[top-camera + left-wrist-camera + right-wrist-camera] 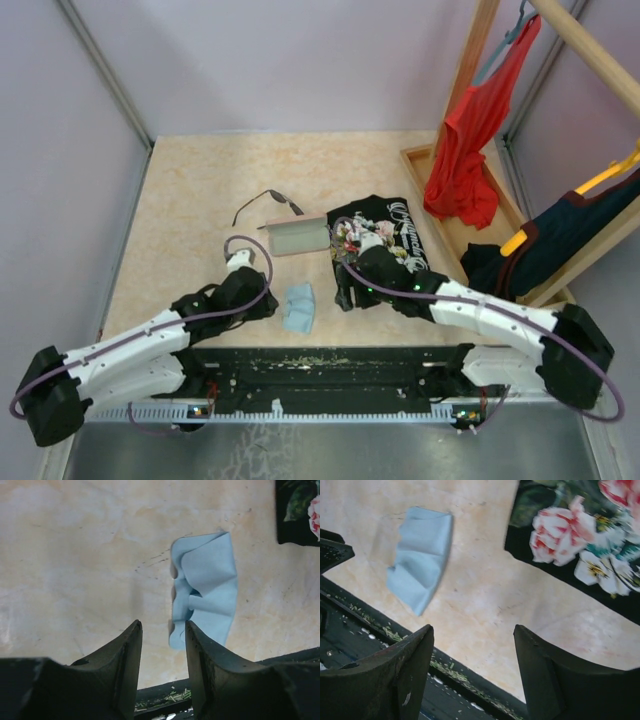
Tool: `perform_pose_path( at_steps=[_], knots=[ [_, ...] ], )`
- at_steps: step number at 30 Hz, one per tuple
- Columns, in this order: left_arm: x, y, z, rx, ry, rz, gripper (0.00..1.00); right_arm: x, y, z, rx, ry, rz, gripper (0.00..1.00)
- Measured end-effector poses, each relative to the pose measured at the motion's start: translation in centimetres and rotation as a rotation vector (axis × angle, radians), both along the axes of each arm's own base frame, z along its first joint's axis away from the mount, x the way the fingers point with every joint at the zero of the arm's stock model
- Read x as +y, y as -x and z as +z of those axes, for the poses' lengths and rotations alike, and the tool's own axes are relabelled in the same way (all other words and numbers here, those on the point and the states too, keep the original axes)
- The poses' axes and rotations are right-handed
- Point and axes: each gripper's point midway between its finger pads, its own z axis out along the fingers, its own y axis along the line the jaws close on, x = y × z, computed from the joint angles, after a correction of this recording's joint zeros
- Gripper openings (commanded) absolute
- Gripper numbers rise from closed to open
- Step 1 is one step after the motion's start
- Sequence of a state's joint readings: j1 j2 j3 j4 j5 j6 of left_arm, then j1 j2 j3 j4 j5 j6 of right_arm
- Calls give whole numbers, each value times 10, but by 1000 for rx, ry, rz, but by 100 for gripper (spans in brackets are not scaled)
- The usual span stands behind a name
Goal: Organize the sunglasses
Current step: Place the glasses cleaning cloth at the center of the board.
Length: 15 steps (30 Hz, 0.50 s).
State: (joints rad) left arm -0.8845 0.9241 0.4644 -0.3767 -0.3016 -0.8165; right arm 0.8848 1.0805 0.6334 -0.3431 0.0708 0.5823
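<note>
Showing both arms empty-handed: left gripper (pixel 162 625) jaws narrowly parted, right gripper (pixel 472 635) jaws wide | sunglasses (pixel 268 203) flat on table (pixel 200 180), just beyond oblong case (pixel 297 237), well apart from both | likely risk: thin wire frame slips the pinch, or light-blue cloth (pixel 202 587) gets dragged.

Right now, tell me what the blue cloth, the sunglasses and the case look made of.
Blue cloth: soft matte fabric, likely microfibre; it lies in limp folds. Sunglasses: thin dark wire frame, probably metal, with dark lenses; too small to be sure. Case: stiff, matte, pinkish; material unclear.
</note>
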Motion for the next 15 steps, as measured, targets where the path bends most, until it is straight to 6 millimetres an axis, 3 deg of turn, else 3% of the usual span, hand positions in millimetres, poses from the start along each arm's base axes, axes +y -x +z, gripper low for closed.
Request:
perform_pose_path(
  at_steps=[5, 9, 12, 15],
  knots=[
    [21, -1, 7, -18, 34, 128, 37, 47, -1, 5, -33, 35, 77, 62],
    [29, -2, 18, -53, 73, 179, 37, 96, -4, 3, -48, 57, 137, 56],
    [34, -3, 24, -78, 87, 196, 37, 130, -8, -3, -54, 67, 175, 51],
    [37, -2, 26, -88, 88, 202, 36, 150, -15, -16, -51, 97, 188, 50]
  ],
)
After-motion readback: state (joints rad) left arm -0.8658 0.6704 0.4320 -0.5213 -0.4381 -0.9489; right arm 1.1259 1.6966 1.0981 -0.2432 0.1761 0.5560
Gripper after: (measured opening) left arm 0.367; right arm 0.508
